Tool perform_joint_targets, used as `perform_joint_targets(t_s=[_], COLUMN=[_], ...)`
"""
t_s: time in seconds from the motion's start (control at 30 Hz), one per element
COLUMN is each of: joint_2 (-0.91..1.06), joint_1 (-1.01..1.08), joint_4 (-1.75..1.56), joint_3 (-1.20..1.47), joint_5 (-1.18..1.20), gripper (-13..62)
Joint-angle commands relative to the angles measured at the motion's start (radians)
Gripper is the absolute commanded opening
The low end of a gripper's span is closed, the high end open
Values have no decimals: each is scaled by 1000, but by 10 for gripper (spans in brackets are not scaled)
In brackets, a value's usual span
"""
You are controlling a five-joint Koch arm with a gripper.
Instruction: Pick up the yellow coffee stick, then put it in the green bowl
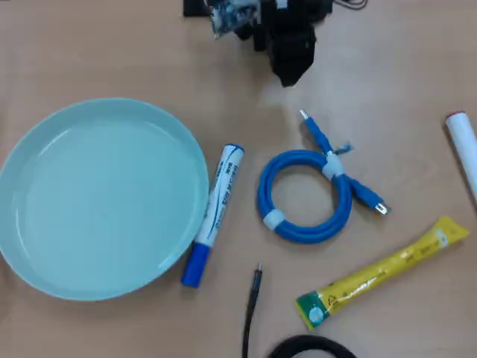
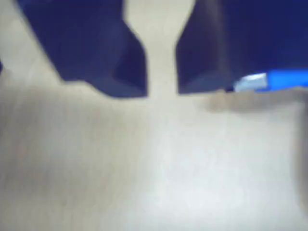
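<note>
Left to right in the overhead view: the green bowl [image 1: 100,198] sits empty, a marker [image 1: 212,214] just beside its rim, then the coiled blue cable [image 1: 307,195]. Our gripper [image 2: 161,89] hangs released, jaws parted, holding nothing. The yellow coffee stick [image 1: 381,274] lies flat far right, green end toward us. We could easily snag that cable on approach.

The overhead camera is looking straight down on the table [image 1: 417,45] with the arm at twelve o'clock, while the wrist camera is peering close past the gripper [image 2: 161,91], both sharing the blue cable [image 1: 305,198] plug.
</note>
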Motion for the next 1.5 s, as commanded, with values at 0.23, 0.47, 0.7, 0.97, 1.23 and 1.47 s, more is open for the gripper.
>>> perform_joint_targets(t_s=[0.23, 0.47, 0.7, 0.97, 1.23, 1.47], joint_2=[-193, -449, -686, -899, -1150, -1338], joint_1=[-91, -160, -187, -189, -206, -236], joint_4=[293, 370, 368, 354, 282, 262], joint_3=[-537, -911, -1193, -1390, -1658, -1893], joint_5=[-40, -43, -46, -130, -130, -120], gripper=[-4, -1, 8, 173, 180, 188])
